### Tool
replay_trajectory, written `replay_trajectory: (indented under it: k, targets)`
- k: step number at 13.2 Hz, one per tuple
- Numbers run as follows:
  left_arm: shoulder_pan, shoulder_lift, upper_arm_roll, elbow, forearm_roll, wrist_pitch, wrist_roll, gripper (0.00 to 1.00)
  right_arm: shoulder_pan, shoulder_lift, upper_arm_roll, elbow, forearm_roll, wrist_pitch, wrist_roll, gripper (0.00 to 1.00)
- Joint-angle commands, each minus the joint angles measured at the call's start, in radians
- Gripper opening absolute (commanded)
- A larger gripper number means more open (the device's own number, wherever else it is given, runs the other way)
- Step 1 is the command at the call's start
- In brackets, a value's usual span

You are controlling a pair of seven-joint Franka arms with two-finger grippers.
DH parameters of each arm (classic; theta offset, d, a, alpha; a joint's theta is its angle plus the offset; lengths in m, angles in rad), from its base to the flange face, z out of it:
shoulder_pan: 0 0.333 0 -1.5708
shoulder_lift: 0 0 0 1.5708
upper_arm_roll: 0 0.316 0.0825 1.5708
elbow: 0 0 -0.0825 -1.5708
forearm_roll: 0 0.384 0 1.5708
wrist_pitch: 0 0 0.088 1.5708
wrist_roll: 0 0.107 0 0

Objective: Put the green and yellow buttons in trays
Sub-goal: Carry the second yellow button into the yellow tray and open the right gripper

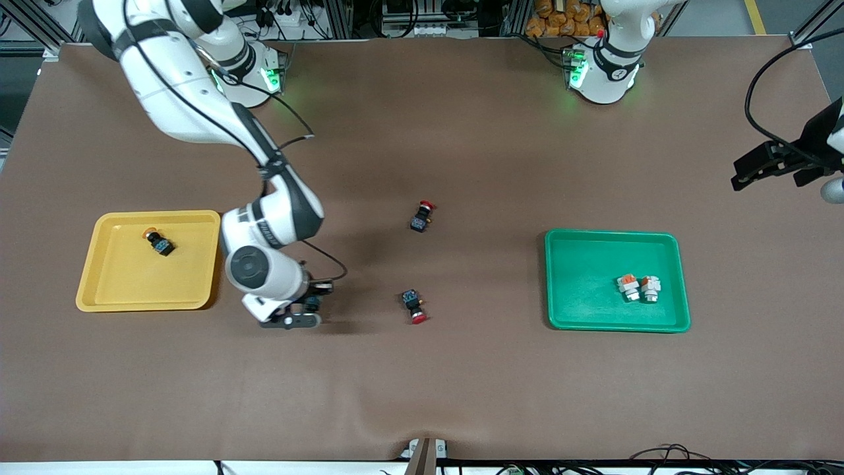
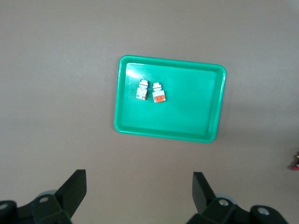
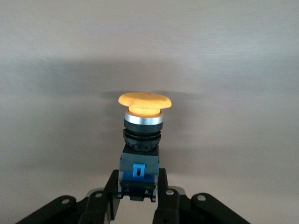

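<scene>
Right hand (image 1: pixel 306 311) sits low by the surface (image 1: pixel 461 396), just beside the yellow tray (image 1: pixel 105 300) on the side toward the table middle, at that tray's near corner. Its fingers (image 3: pixel 111 191) are clenched on the black base of a yellow-capped button (image 3: pixel 141 140): flat orange-yellow mushroom cap, silver ring under it, black collar, black block body with a blue clip. The fingers press both sides of the block, cap pointing away from the hand.

Left hand (image 2: pixel 139 189) waits up in the air at the left arm's end of the table, over bare surface, released, fingers wide apart with nothing between them.

Second yellow-capped button (image 1: pixel 157 242) lies on its side in the yellow tray, toward the tray's far part. Two white-silver buttons, one (image 1: pixel 628 286) with a clear orange part and the other (image 1: pixel 651 288) just beside it, lie in the green tray (image 1: pixel 580 320), touching or nearly so, toward the left arm's end of it.

Two red-capped buttons lie on the bare surface between the trays: one (image 1: pixel 422 216) farther from the front camera, one (image 1: pixel 414 306) nearer, well apart from each other.
</scene>
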Motion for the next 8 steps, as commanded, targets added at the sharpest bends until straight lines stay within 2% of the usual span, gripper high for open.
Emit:
replay_trajectory:
  k: [1, 2, 3, 5, 8]
  targets:
    - [-0.170, -0.046, 0.174, -0.040, -0.019, -0.010, 0.038, 1.00, -0.104, -0.088, 0.018, -0.043, -0.010, -0.107, -0.175, 0.00]
    - [-0.229, -0.055, 0.234, -0.053, -0.019, -0.011, 0.038, 1.00, -0.151, -0.108, 0.018, -0.070, -0.008, -0.117, -0.219, 0.00]
    - [-0.250, -0.063, 0.254, -0.060, -0.019, -0.010, 0.036, 1.00, -0.197, -0.130, 0.018, -0.108, -0.008, -0.114, -0.249, 0.00]
    - [-0.245, -0.063, 0.253, -0.055, -0.019, -0.011, 0.030, 1.00, -0.265, -0.156, 0.016, -0.158, -0.008, -0.114, -0.373, 0.00]
    - [-0.247, -0.053, 0.255, -0.041, -0.015, -0.011, 0.022, 1.00, -0.394, -0.153, 0.015, -0.161, -0.008, -0.128, -0.619, 0.00]
